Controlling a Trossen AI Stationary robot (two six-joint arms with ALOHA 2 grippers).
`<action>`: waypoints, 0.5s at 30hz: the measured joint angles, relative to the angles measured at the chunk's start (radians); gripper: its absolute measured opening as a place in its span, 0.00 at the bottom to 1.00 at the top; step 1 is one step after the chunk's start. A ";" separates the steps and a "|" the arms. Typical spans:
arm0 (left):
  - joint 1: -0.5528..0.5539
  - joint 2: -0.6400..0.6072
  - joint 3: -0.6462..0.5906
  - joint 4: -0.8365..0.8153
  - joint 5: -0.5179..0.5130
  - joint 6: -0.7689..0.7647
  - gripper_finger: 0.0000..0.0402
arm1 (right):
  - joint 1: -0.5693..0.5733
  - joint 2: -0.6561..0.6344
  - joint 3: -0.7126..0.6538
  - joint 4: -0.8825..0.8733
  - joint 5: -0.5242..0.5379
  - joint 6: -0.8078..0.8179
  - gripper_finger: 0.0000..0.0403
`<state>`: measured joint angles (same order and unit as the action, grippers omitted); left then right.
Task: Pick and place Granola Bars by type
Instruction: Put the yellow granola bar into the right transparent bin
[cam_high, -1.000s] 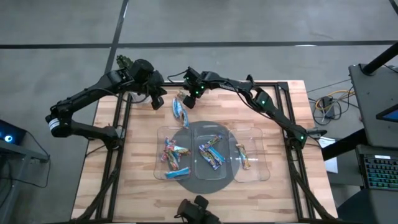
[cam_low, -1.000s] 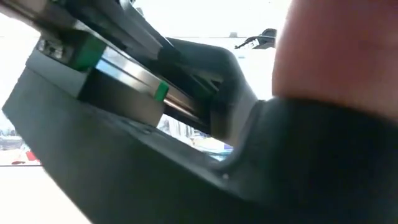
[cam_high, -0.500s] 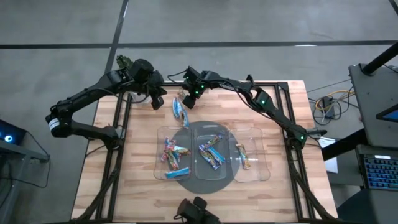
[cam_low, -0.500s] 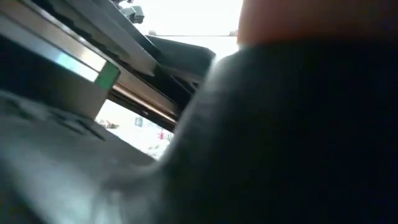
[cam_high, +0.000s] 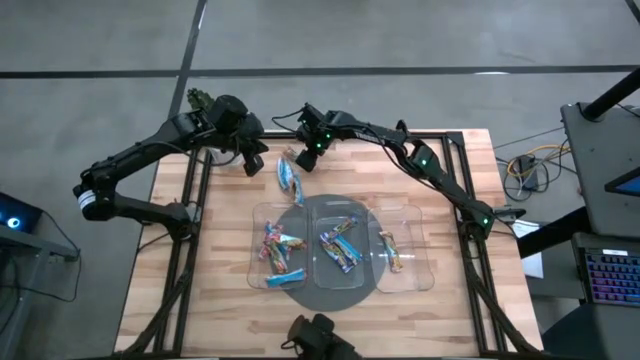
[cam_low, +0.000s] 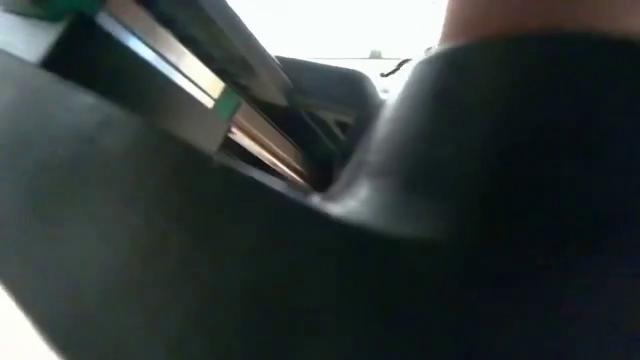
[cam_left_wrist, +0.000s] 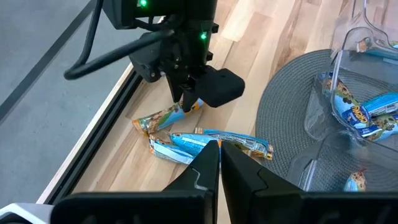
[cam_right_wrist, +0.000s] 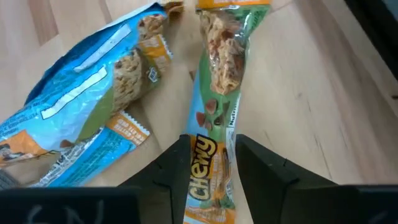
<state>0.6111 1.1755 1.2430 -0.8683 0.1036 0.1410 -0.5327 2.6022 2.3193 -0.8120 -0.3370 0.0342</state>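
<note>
The right end effector (cam_high: 303, 157) is seen at about 12 o'clock on the counter (cam_high: 450, 300), lowered onto the far end of a loose heap of bars. In the right wrist view its two fingers (cam_right_wrist: 171, 174) are closed partway around a tan-orange bar (cam_right_wrist: 217, 112), one finger on each side of the wrapper, so the bar is gripped at one end; the rest of it reaches out over the wood. Just beside it lie two light blue bars (cam_right_wrist: 81, 106), overlapping each other.

The left end effector (cam_high: 255, 163) is held at about 11 o'clock, near the same heap and just to its side. In the left wrist view its fingers (cam_left_wrist: 205, 168) are pressed together with nothing between them, pointed towards the blue bars (cam_left_wrist: 211, 143) on the wood.

Three clear trays (cam_high: 425, 275) stand side by side at the counter's centre, over a round grey mat (cam_high: 305, 210). Red-pink bars (cam_high: 277, 242) are held in the 9 o'clock tray, blue ones (cam_high: 338, 245) in the middle tray, and a single tan-orange one (cam_high: 391, 250) in the 3 o'clock tray.

The low view is blocked by dark arm parts close to the lens.
</note>
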 joint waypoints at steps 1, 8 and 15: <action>0.000 0.000 0.000 0.000 0.000 0.000 0.00 | 0.001 0.000 0.002 0.000 0.000 -0.015 0.30; 0.000 0.000 0.000 0.000 0.000 -0.001 0.00 | 0.003 -0.003 0.005 0.000 -0.001 -0.067 0.36; 0.000 0.000 0.000 0.000 0.000 -0.005 0.00 | 0.002 -0.003 0.005 -0.012 -0.032 -0.068 0.29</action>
<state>0.6110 1.1755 1.2429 -0.8680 0.1036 0.1360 -0.5304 2.5988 2.3241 -0.8242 -0.3692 -0.0338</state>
